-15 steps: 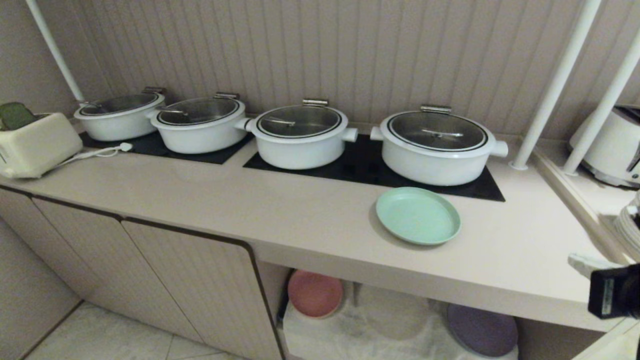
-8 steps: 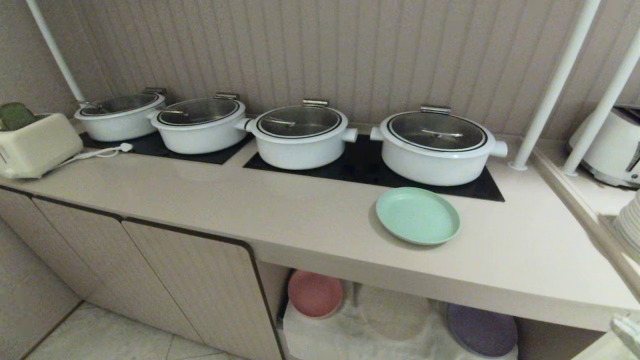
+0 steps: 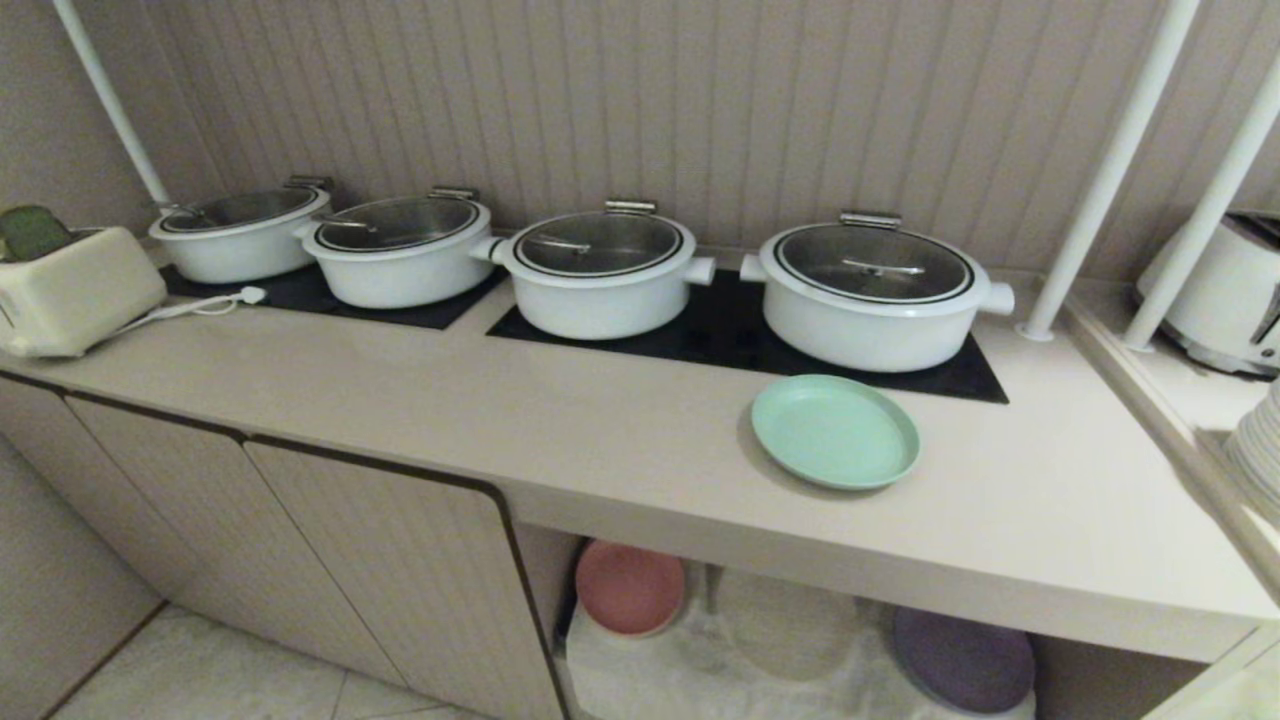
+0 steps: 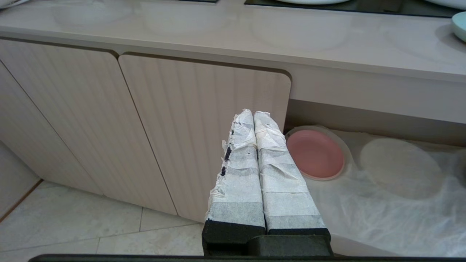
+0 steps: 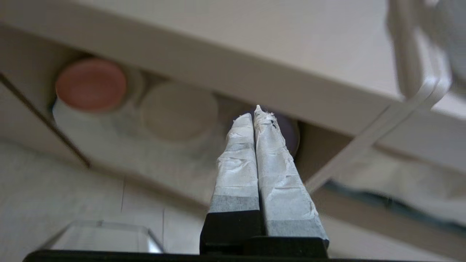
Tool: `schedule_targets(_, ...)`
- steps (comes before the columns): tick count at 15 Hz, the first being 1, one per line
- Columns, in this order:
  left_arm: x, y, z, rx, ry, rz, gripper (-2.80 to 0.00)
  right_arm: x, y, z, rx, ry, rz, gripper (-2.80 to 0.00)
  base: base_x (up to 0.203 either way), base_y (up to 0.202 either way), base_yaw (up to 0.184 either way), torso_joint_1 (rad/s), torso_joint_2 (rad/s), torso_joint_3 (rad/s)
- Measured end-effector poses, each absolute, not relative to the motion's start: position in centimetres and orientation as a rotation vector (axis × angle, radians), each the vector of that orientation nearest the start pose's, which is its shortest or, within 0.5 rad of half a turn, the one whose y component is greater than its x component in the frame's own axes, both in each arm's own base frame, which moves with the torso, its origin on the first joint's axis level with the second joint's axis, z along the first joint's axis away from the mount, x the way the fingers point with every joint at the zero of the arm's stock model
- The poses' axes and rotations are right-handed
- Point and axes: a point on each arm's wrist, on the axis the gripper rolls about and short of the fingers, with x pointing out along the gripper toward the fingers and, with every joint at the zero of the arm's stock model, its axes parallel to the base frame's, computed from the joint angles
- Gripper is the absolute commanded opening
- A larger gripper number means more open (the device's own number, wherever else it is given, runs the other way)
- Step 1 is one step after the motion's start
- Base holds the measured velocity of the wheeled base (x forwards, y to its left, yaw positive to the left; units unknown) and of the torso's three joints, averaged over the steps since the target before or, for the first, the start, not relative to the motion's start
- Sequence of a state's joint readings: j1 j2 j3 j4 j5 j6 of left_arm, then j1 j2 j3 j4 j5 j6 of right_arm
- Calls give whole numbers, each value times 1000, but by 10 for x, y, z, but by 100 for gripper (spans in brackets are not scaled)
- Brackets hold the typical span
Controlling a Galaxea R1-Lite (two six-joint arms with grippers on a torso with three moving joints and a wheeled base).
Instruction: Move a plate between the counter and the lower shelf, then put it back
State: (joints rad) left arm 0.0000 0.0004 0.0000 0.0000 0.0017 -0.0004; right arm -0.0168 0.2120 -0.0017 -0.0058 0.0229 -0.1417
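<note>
The mint-green plate [image 3: 836, 431] lies flat on the beige counter [image 3: 560, 440], just in front of the rightmost white pot [image 3: 872, 295]. Its edge shows in the left wrist view as the plate [image 4: 459, 26]. Below, the lower shelf [image 3: 780, 640] has a wrinkled white cloth on its floor. Neither arm shows in the head view. My left gripper [image 4: 253, 113] is shut and empty, low in front of the cabinet doors. My right gripper [image 5: 253, 111] is shut and empty too, below the counter's front edge and pointing at the shelf opening.
A pink plate [image 3: 630, 588] and a purple plate [image 3: 965, 660] rest on the shelf cloth. Several white lidded pots stand on black hob panels [image 3: 720, 330]. A toaster [image 3: 75, 290] sits far left. White poles [image 3: 1105, 170] and stacked white plates [image 3: 1258, 450] stand at the right ledge.
My right arm, seen at the head view's right edge a second ago, has dropped down out of that view. The plate has not moved.
</note>
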Motion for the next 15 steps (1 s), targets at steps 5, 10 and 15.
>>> schedule_targets(5,-23,0,75,0,0,1,-280,-20,1,77,-138,32,23,-280,0,0,0,0,0,0)
schedule_targets(10,-23,0,75,0,0,1,-280,-23,1,76,-124,-2,18,-280,0,0,0,0,0,0)
schedule_targets(15,-23,0,75,0,0,1,-280,-23,1,76,-45,-2,18,-280,0,0,0,0,0,0)
